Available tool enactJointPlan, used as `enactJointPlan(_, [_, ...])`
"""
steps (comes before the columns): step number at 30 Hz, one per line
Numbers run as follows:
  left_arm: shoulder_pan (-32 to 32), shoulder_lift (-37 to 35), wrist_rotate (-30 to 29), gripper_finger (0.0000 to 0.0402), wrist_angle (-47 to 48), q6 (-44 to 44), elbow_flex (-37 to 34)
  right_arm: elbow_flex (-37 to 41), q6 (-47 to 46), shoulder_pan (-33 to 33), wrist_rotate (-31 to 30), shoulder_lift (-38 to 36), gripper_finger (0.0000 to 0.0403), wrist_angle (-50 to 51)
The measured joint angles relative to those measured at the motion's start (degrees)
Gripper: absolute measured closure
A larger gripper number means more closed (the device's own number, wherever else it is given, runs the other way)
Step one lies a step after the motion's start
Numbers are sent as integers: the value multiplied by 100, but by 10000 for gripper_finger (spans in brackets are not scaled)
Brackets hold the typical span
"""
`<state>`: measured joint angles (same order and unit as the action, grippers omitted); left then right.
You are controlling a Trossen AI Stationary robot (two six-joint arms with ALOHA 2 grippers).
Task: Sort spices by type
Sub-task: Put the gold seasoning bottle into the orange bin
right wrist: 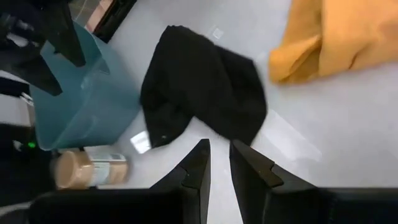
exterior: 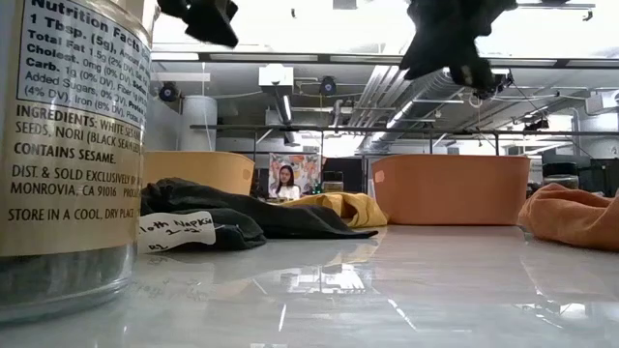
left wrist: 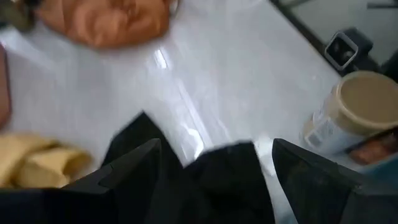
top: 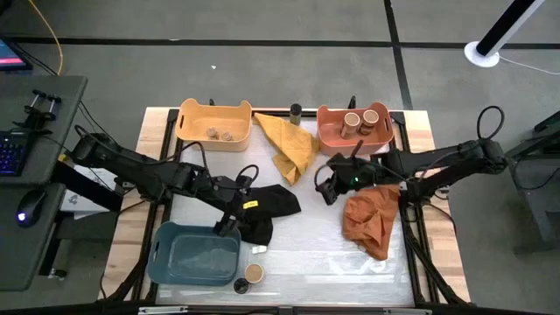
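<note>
Two tan-lidded spice jars (top: 360,119) stand in the salmon bin (top: 325,131). Brown lumpy pieces (top: 219,133) lie in the yellow bin (top: 188,122). A dark-lidded jar (top: 296,110) stands on the table between these bins. Another tan-lidded jar (top: 254,273) stands near the front edge beside a dark-lidded one (top: 241,285); it also shows in the left wrist view (left wrist: 357,112) and fills the low view's left (exterior: 68,145). My left gripper (top: 229,223) is open above the black cloth (left wrist: 230,180), raised off the table (exterior: 198,17). My right gripper (right wrist: 217,162) is slightly open and empty above the table's middle (top: 328,188).
A blue bin (top: 194,254) stands at the near left, close under my left arm. A yellow cloth (top: 289,144) lies between the far bins, and an orange cloth (top: 372,219) lies at the right. Bare table (top: 306,245) shows between the black and orange cloths.
</note>
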<state>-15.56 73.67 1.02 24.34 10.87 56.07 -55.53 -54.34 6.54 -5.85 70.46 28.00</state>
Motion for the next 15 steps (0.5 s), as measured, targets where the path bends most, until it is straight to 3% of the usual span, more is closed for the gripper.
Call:
enactJointPlan(4, [-63, 21, 141, 108, -744, -298, 2, 0, -723, 580, -262, 4, 347, -1])
enactJointPlan(9, [-423, 22, -155, 125, -1295, -1640, 9, 0, -1142, 1445, -798, 7, 347, 2])
enactJointPlan(12, [-876, 26, -897, 169, -1190, -2221, 9, 0, -1141, 1947, -1168, 7, 347, 1])
enactJointPlan(15, [-1408, 68, -1550, 249, -1184, -2864, 57, 0, -1007, 2369, -1467, 7, 347, 1])
